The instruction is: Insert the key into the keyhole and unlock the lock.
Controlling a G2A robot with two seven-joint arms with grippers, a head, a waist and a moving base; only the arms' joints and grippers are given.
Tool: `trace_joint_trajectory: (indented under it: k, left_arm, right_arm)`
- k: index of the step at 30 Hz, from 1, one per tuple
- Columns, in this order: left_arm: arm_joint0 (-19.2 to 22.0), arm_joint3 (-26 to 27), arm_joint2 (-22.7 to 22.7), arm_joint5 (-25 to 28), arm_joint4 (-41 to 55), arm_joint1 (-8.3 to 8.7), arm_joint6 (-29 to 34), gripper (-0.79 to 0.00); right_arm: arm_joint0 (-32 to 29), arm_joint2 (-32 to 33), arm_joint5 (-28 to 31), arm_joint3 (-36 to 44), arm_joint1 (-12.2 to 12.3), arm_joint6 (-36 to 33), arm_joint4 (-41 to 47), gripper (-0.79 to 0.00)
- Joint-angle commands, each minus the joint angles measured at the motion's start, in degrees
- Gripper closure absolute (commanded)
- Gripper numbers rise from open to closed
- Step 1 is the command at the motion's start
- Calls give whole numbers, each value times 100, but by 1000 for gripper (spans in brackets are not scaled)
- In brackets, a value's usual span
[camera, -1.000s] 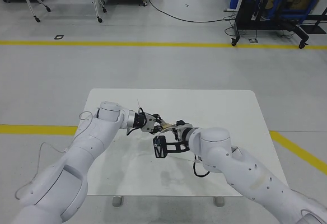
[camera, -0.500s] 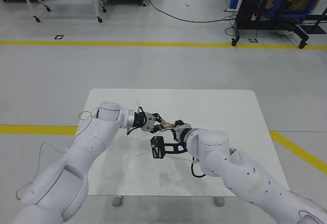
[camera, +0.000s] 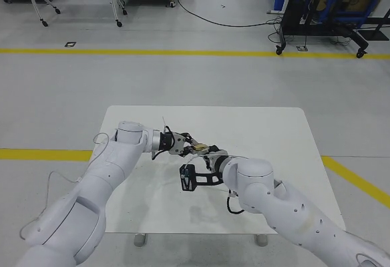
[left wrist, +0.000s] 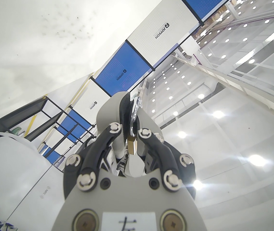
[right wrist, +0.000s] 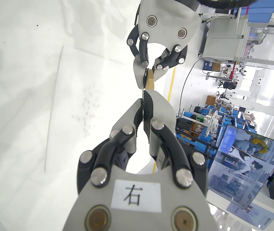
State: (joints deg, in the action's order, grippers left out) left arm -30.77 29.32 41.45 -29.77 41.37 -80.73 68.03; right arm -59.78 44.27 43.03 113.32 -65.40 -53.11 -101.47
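Above the middle of the white table (camera: 282, 133) my two grippers meet tip to tip. My left gripper (camera: 189, 146) is shut on the small brass lock (camera: 199, 147). The lock's brass body (left wrist: 132, 146) sits between the left fingers, with a silver metal part (left wrist: 135, 109) at their tips. My right gripper (right wrist: 144, 102) is shut on the thin silver key (right wrist: 143, 93). The key points at the lock (right wrist: 150, 81) held by the left gripper (right wrist: 147, 85) and touches its near end. How far the key is inside the keyhole is hidden.
Both arms hang over the table's middle, and bare tabletop lies to the right and at the back. A black part (camera: 188, 177) of the right arm hangs just above the table near its front. Yellow floor lines (camera: 181, 52) run behind and beside the table.
The right arm has shifted slightly to the left, bringing its gripper with the key closer against the lock. The left arm has stayed still with the lock.
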Motion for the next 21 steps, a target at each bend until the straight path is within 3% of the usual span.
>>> trace_joint_trajectory:
  k: [1,21]
  left_arm:
    - [-4,7,7,-11,-18,-2,-8,0]
    - [-21,16,47,-91,-230,-30,11,0]
  right_arm:
    - [-3,-15,-10,6,-10,-67,-73,0]
    - [270,-294,-157,-480,-284,-745,-144,0]
